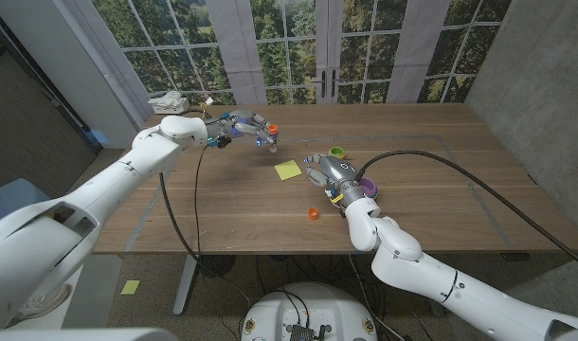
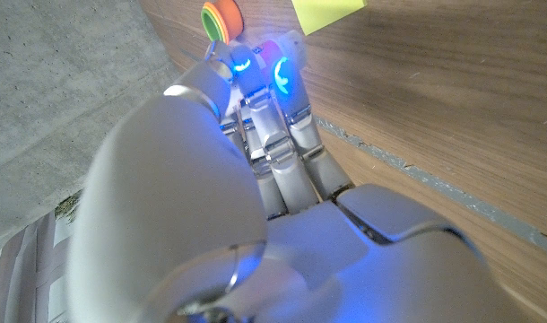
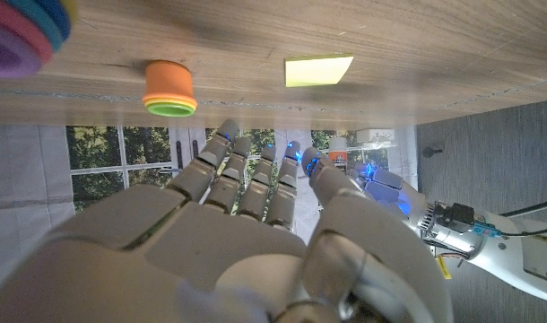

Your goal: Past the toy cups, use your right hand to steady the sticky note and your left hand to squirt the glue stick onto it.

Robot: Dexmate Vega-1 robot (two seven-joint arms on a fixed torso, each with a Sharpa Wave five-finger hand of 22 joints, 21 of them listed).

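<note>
near sticky note (image 1: 288, 170), right robot hand (image 1: 325, 172) w/ fingers apart

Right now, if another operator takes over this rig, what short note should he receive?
Left hand: raised beyond the sticky note, holding the glue stick.
Right hand: open, just right of the yellow sticky note, not touching it.
Toy cups: an orange and green cup past the right hand, a purple stack at its wrist, a small orange piece near the front edge.
Done: glue stick picked up.
Left: steady the note with the right hand, then apply glue.
</note>
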